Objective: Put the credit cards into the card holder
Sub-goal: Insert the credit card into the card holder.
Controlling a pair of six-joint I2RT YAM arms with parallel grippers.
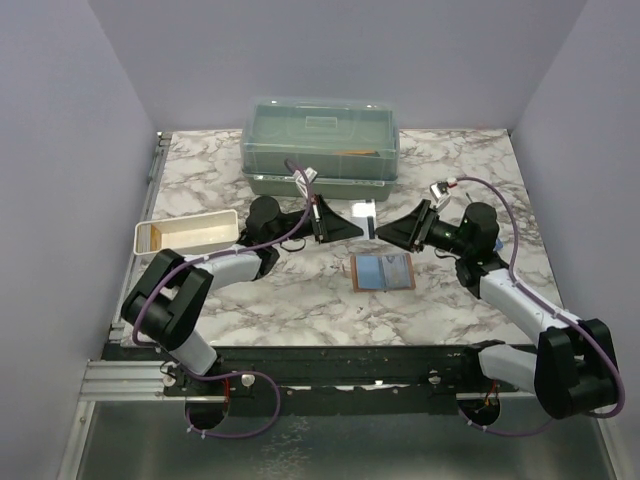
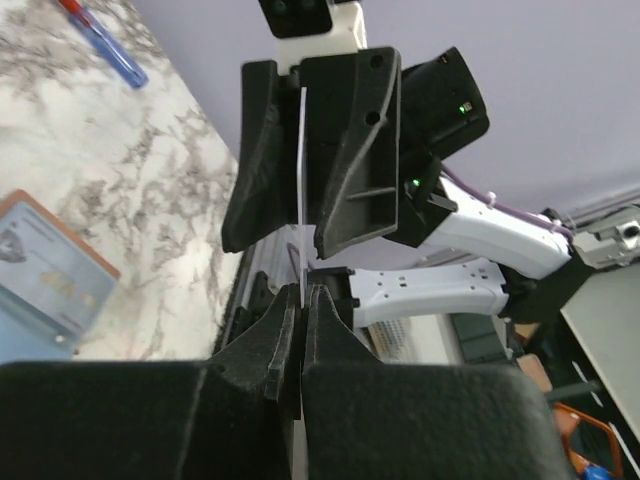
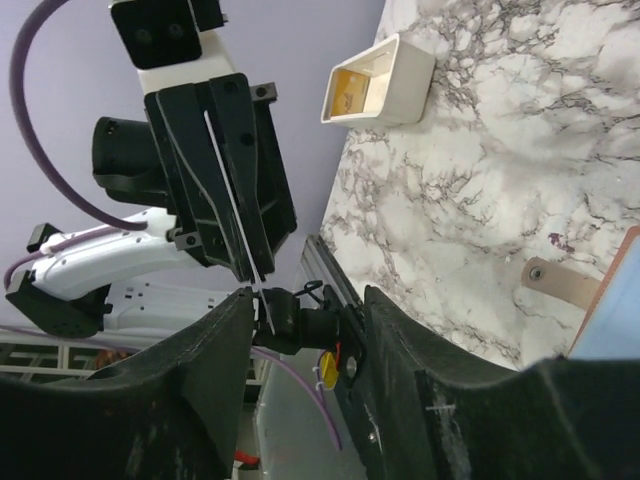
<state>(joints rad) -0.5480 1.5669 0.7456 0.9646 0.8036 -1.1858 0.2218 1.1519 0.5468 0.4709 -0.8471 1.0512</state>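
A thin pale credit card [image 1: 365, 215] is held on edge above the table between the two grippers. My left gripper [image 1: 350, 222] is shut on it; the left wrist view shows the card's edge [image 2: 301, 200] rising from the closed jaws of my left gripper [image 2: 302, 300]. My right gripper [image 1: 392, 228] faces it, open, with its jaws on either side of the card's free end. In the right wrist view the card [image 3: 230, 190] reaches my right gripper [image 3: 305, 300], close to one finger. The brown card holder [image 1: 383, 271] lies open on the table below, its bluish pockets facing up [image 2: 40, 270].
A long white tray [image 1: 185, 235] stands at the left and also shows in the right wrist view [image 3: 375, 85]. A big translucent green lidded box [image 1: 320, 140] stands at the back. A red and blue pen [image 2: 105, 40] lies on the marble.
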